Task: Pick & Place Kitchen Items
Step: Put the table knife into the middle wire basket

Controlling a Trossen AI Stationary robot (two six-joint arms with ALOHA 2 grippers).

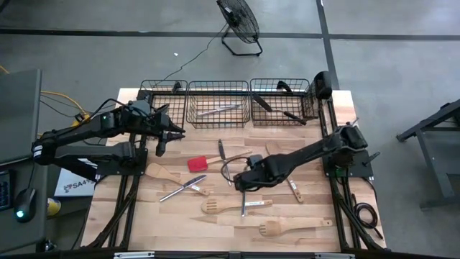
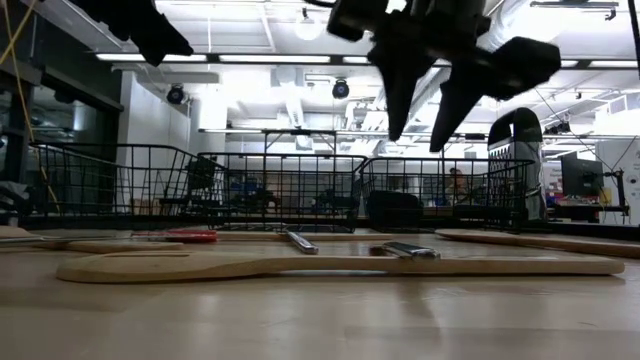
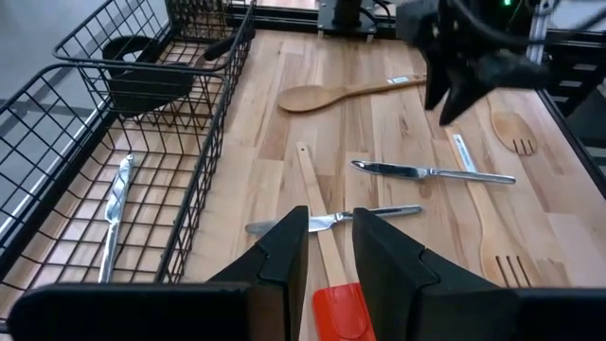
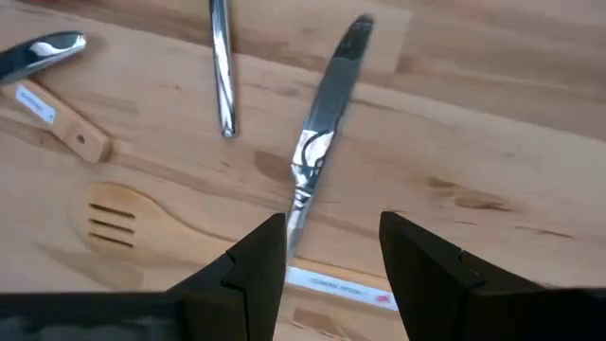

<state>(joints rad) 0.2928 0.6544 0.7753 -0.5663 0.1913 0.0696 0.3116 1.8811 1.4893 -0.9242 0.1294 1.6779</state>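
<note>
Several kitchen items lie loose on the wooden table: a red-headed spatula [image 1: 198, 163], a wooden spoon [image 1: 162, 173], two slotted wooden spatulas [image 1: 214, 206] [image 1: 277, 229] and silver cutlery [image 1: 183, 188]. My left gripper [image 1: 159, 147] hangs open and empty above the table, facing the red spatula. My right gripper [image 1: 241, 185] hangs open and empty above a silver knife [image 4: 322, 133], which lies across a slotted spatula's handle. In the low view the right gripper [image 2: 420, 110] is well clear of the table.
Three black wire baskets [image 1: 218, 104] stand in a row along the table's far edge. The middle one holds a silver utensil [image 1: 218, 109], the right one black-handled tools [image 1: 277, 108]. Two knives lie beyond the left gripper.
</note>
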